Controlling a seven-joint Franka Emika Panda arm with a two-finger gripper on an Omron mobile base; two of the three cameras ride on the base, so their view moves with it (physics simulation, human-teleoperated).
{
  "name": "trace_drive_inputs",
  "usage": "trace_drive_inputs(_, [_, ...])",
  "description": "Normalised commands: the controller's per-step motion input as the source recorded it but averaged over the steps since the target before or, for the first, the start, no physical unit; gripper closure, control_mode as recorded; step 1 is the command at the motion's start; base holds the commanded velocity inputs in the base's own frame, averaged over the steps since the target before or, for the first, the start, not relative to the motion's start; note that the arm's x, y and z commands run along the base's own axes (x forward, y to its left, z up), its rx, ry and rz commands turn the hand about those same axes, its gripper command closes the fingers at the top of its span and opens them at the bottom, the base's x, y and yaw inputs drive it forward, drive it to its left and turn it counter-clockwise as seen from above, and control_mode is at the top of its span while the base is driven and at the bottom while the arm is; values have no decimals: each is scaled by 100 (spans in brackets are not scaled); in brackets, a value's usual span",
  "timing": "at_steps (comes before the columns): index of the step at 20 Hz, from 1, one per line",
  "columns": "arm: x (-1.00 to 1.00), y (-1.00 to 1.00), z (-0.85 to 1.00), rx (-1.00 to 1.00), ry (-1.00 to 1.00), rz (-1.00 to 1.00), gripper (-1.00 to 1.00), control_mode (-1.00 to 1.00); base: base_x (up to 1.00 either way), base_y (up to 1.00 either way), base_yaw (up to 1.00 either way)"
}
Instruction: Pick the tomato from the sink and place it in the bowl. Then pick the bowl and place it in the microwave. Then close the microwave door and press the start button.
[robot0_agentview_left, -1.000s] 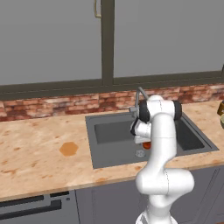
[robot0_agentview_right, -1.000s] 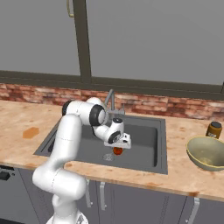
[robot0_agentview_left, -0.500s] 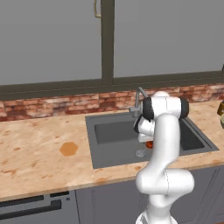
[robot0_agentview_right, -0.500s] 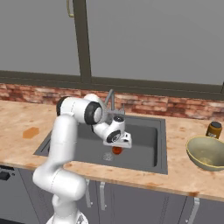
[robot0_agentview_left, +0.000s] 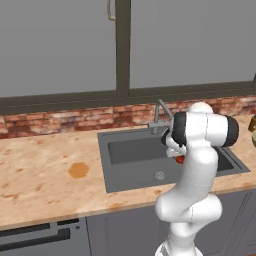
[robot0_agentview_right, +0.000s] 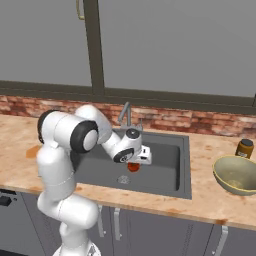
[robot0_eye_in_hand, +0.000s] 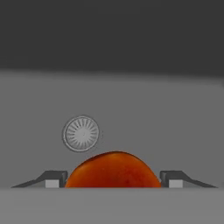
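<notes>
Red-orange and round, the tomato (robot0_eye_in_hand: 113, 170) sits right between the two dark tips of the pincer (robot0_eye_in_hand: 113, 183), and both tips press against its sides, so the pincer is closed on the tomato. In the pictures from a moment ago the tomato looked low down near the sink floor. Now the arm has turned its upper part and the tomato (robot0_agentview_right: 133, 166) hangs under the hand, up off the bottom of the sink (robot0_agentview_right: 172, 170). The round silver drain (robot0_eye_in_hand: 81, 133) shows beyond the tomato, on the grey floor of the sink. I think this means the first pick is done and the tomato is being lifted out. Next it has to go to the bowl (robot0_agentview_right: 237, 174), which sits on the table (robot0_agentview_right: 210, 197) well off to the right of the sink, just in front of a small brown jar (robot0_agentview_right: 244, 148). That is a long way to carry a smooth round thing, so it could slip if the hold is weak. The thin metal faucet (robot0_agentview_right: 125, 114) stands just behind the hand. No words or brand names can be read; the jar's label is too small to make out.
</notes>
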Motion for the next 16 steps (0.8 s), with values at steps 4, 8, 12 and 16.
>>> trace_drive_inputs(4, [-35,-48,100,-7,-5,0,100,-100,0,0,0])
trace_drive_inputs(8, [-48,-67,100,-10,0,0,100,-100,0,0,0])
trace_drive_inputs(12, [-59,-60,100,-12,0,0,100,-100,0,0,0])
trace_drive_inputs(16, [-34,-64,100,-8,0,0,100,-100,0,0,0])
